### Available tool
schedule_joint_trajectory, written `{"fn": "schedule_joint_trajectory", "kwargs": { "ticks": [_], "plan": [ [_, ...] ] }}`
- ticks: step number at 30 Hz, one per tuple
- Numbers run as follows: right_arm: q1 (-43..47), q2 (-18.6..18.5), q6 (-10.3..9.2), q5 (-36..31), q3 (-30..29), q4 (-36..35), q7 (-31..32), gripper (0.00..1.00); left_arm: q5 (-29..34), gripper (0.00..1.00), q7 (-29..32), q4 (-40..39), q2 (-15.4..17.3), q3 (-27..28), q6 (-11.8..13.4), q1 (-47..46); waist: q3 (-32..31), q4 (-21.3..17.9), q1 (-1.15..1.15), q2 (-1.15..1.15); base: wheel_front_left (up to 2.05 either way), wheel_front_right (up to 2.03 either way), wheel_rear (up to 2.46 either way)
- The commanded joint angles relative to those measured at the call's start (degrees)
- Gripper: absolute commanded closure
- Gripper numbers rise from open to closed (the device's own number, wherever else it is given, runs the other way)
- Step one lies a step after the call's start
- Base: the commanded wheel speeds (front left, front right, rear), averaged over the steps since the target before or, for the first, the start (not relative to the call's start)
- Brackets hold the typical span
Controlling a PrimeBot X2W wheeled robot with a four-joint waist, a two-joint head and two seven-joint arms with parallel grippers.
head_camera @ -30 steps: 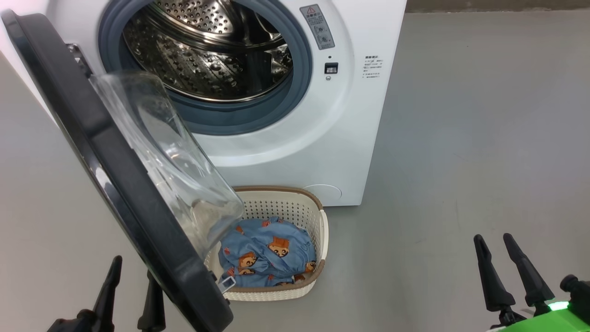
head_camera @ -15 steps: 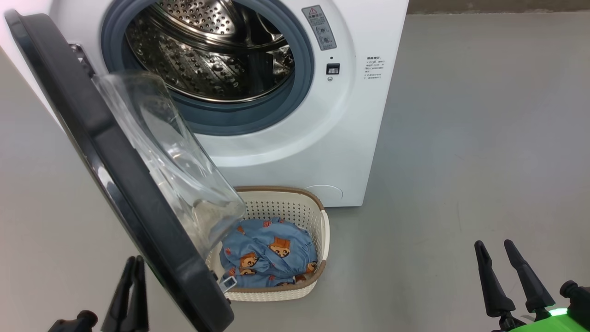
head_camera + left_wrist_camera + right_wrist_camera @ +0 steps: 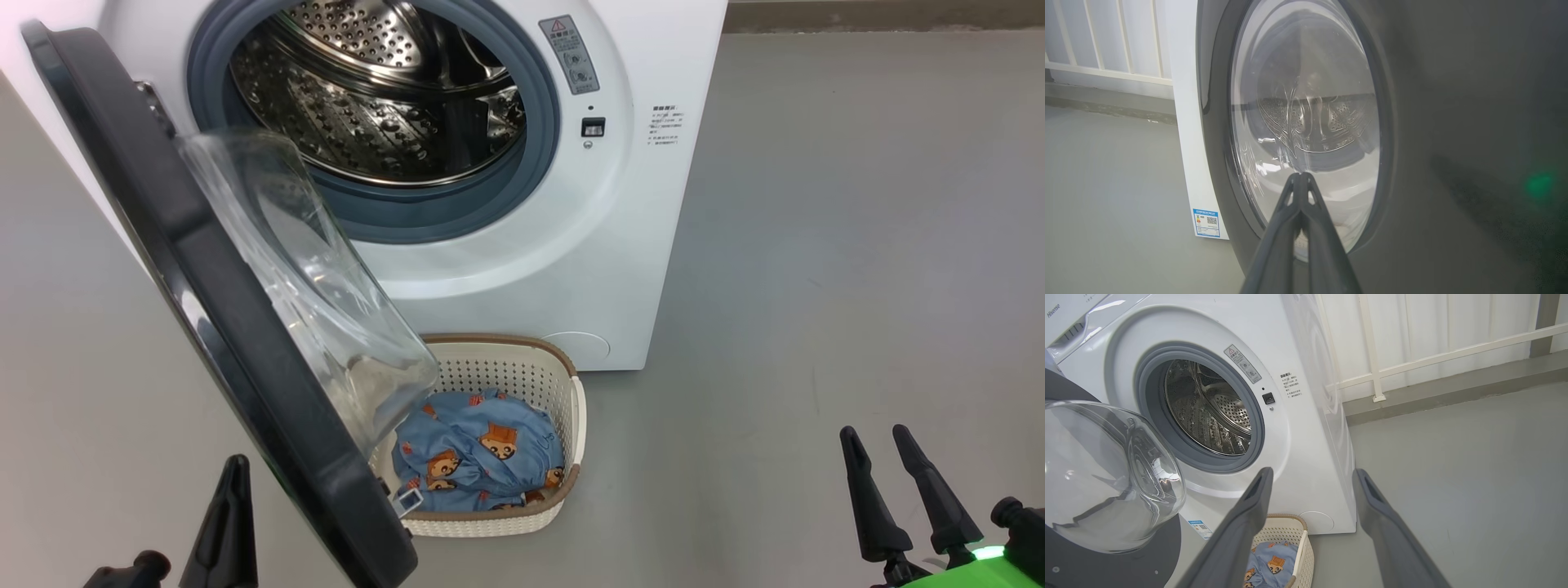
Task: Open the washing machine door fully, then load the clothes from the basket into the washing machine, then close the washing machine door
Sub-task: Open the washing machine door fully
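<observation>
left gripper [image 3: 1300, 176]: clenched, empty — tips face the outer glass of the washing machine door [image 3: 175, 253], just beside it.
right gripper [image 3: 875, 433]: spread wide, empty.
clothes [image 3: 482, 453]: in the basket [image 3: 498, 338], under the door's free edge — ahead and left of the right gripper, probably the better-placed arm.

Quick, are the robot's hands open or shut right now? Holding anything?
Left gripper: shut, holding nothing.
Right gripper: open, holding nothing.
</observation>
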Motion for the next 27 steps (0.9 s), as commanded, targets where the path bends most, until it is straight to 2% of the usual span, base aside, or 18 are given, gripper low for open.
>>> {"fn": "schedule_joint_trajectory", "kwargs": {
  "ticks": [1, 9, 10, 13, 16, 20, 24, 27],
  "plan": [
    [-0.30, -0.73, 0.09, -0.56, 1.02, -1.29, -0.69, 0.00, 0.63, 1.00, -0.37, -1.18, 0.52, 2.13, -0.09, -0.65, -0.01, 0.05, 0.00, 0.00, 0.00, 0.00, 0.00],
    [-0.19, -0.57, 0.09, -0.73, 0.95, -1.30, -0.69, 0.00, 1.96, 1.00, -0.37, -3.37, 0.52, 7.38, -0.09, -1.52, -0.08, 0.27, 0.00, 0.00, 0.00, 0.00, 0.00],
    [-0.12, -0.50, 0.09, -0.78, 0.84, -1.33, -0.69, 0.00, 2.76, 1.00, -0.37, -5.14, 0.54, 10.07, -0.09, -2.55, -0.05, 0.42, 0.00, 0.00, 0.00, 0.00, 0.00],
    [0.01, -0.45, 0.09, -0.85, 0.69, -1.31, -0.69, 0.00, 3.83, 1.00, -0.37, -7.59, 0.93, 12.55, -0.09, -3.89, -0.14, 0.62, 0.00, 0.00, 0.00, 0.00, 0.00],
    [0.24, -0.43, 0.09, -0.94, 0.52, -1.33, -0.69, 0.00, 5.68, 1.00, -0.37, -12.64, 2.21, 15.27, -0.09, -6.36, -0.33, 1.02, 0.00, 0.00, 0.00, 0.00, 0.00],
    [0.48, -0.37, 0.09, -1.00, 0.40, -1.36, -0.69, 0.00, 7.12, 1.00, -0.37, -19.65, 5.68, 16.63, -0.09, -10.08, -0.67, 1.53, 0.00, 0.00, 0.00, 0.00, 0.00],
    [1.06, -0.03, 0.09, -1.02, 0.18, -1.24, -0.69, 0.00, 7.63, 1.00, -0.37, -25.61, 8.86, 14.28, -0.09, -14.04, -1.33, 2.38, 0.00, 0.00, 0.00, 0.00, 0.00],
    [1.72, 0.34, 0.09, -1.02, -0.05, -1.20, -0.69, 0.00, 7.18, 1.00, 1.73, -29.81, 9.95, 7.38, -0.09, -16.70, -1.91, 3.22, 0.00, 0.00, 0.00, 0.00, 0.00]
  ]
}}
